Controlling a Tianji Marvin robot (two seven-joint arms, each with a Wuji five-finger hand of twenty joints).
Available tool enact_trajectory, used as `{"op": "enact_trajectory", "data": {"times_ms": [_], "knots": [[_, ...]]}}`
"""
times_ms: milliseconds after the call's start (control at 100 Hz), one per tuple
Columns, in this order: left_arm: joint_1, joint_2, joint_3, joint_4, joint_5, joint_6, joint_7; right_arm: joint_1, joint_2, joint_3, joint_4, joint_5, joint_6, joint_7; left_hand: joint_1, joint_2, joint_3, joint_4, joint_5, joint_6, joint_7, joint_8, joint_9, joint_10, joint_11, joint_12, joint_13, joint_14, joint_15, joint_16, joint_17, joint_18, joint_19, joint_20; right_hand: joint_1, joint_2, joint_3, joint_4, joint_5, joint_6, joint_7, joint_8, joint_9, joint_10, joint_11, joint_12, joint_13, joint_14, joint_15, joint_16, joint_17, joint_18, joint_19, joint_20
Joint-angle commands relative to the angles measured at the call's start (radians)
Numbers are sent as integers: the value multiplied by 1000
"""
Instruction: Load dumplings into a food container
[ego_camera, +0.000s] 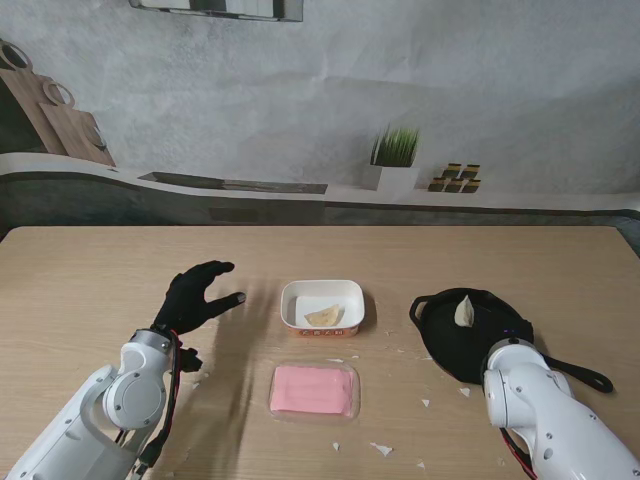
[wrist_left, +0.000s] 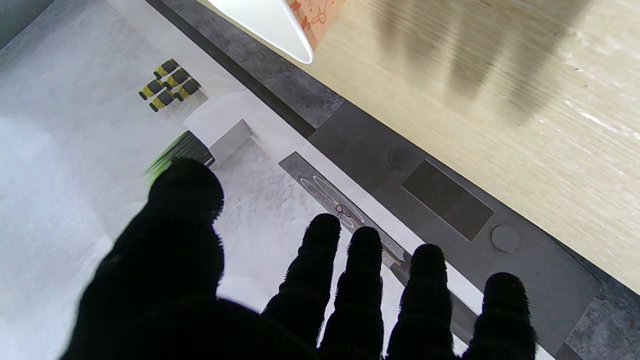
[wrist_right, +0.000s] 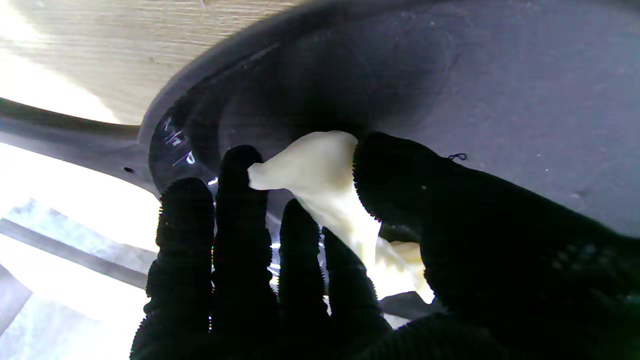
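A: Stand view. What lies on the table (ego_camera: 90, 270)?

B: At centre, a white container (ego_camera: 322, 306) holding one dumpling (ego_camera: 323, 316). At 6 o'clock from it, nearer to me, a pink lid (ego_camera: 313, 389). At 3 o'clock from the container, a black pan (ego_camera: 470, 333) with a second dumpling (ego_camera: 463, 312) standing near its rim at 12 o'clock. White scraps (ego_camera: 381, 449) dot the wood around the lid.

A: And the hands?

B: The left hand (ego_camera: 197, 296) hovers at 9 o'clock from the container, fingers spread wide, holding nothing. The right arm (ego_camera: 545, 415) covers the pan's near edge; the right hand itself is hidden in this view.

A: Left wrist view?

B: The left hand (wrist_left: 260, 295) shows thumb and four fingers (wrist_left: 320, 260) apart, nothing between them. A corner of the container (wrist_left: 280, 25) appears beyond the fingertips, apart from them.

A: Right wrist view?

B: The right hand (wrist_right: 320, 260) is inside the pan (wrist_right: 500, 90). Its thumb and one fingertip (wrist_right: 240, 167) pinch a pale dumpling (wrist_right: 320, 170) from opposite sides. The dumpling sits against the pan's dark floor; whether it is lifted clear cannot be told.
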Motion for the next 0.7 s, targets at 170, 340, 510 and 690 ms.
{"op": "enact_trajectory", "data": {"times_ms": [170,340,510,690], "knots": [[3,0,-2,-3,5,5,-14,4,-5,-19,23,-8,-14,25,11,-18,21,35,12,-13,8,12,4,17,-3,2,12,3,6,18,-13,-11,-44,14,119,-36,74,-66,19,-97,87,109,31,-41,79,118,77,-20,189,-28,52,-28,115,-10],[2,0,-3,-2,8,4,-14,11,-4,-29,33,-13,-7,26,11,-21,27,35,16,-13,10,13,8,20,-2,2,13,4,6,18,-13,-10,-44,14,204,-40,97,-88,117,-142,148,203,143,-30,105,123,170,0,263,-82,131,-1,155,-10],[0,0,-3,-1,7,3,-13,16,-7,-35,52,5,-16,-38,9,-24,33,34,24,-11,13,14,16,22,0,2,17,7,10,19,-9,-9,-44,14,274,-65,113,-96,359,-233,180,216,300,-17,149,26,301,32,275,-154,229,47,171,-23],[1,0,-4,-2,7,5,-12,16,-10,-30,69,27,-39,-113,11,-30,43,33,37,0,15,14,23,29,1,2,22,11,17,20,-3,-10,-43,12,314,-97,124,-96,613,-291,209,159,451,-43,153,-31,407,66,227,-206,304,105,153,-38]]}}
